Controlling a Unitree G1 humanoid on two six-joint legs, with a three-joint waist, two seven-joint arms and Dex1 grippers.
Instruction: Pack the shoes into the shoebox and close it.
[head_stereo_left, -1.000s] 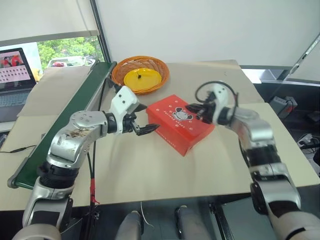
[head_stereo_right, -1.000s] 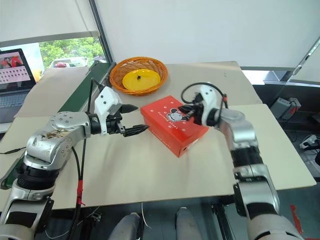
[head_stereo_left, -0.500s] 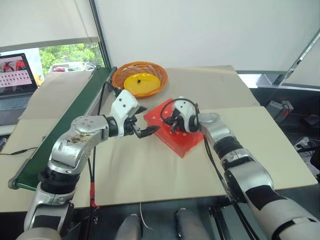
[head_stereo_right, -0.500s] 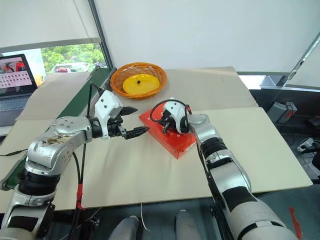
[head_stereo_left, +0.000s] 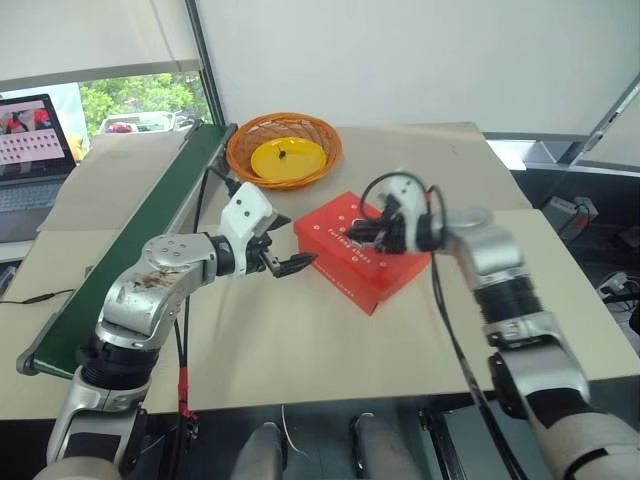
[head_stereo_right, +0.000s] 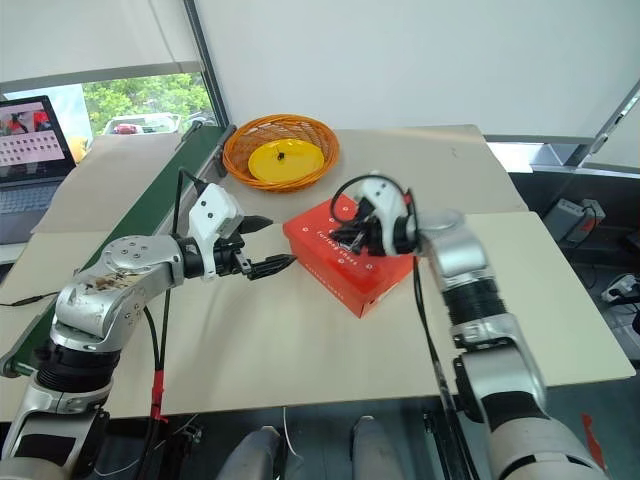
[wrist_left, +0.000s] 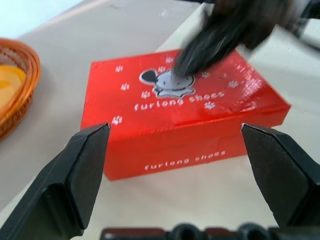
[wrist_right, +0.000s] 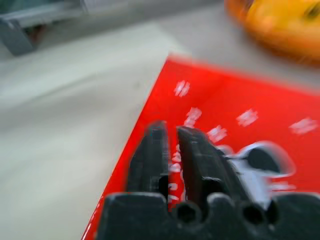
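From the left eye view, the red-orange rectangular cardboard shoebox (head_stereo_left: 362, 260) with its lid down lies near the middle of the pale beige worktop (head_stereo_left: 330, 340), set at a slant, with a round orange wicker basket holding a yellow dish (head_stereo_left: 283, 150) well beyond it. The left gripper (head_stereo_left: 287, 259) hovers just beside the box's near-left end, its two black fingers spread wide around nothing. The right gripper (head_stereo_left: 365, 232) sits over the lid, its fingers close together with only a thin gap; whether they touch the lid I cannot tell. The right eye view shows the same layout. In the left wrist view the box faces the camera, a white cartoon print and small lettering on lid and front wall, framed between the two parted fingers (wrist_left: 75, 175), with the other gripper blurred over the lid. In the right wrist view the slim fingers (wrist_right: 155, 150) lie nearly together above the red lid. The box looks light, stiff yet crushable at the walls, and smooth enough to slide under a push; pressing flat on the lid near its front edge, or bracing the short ends, seems the safest hold
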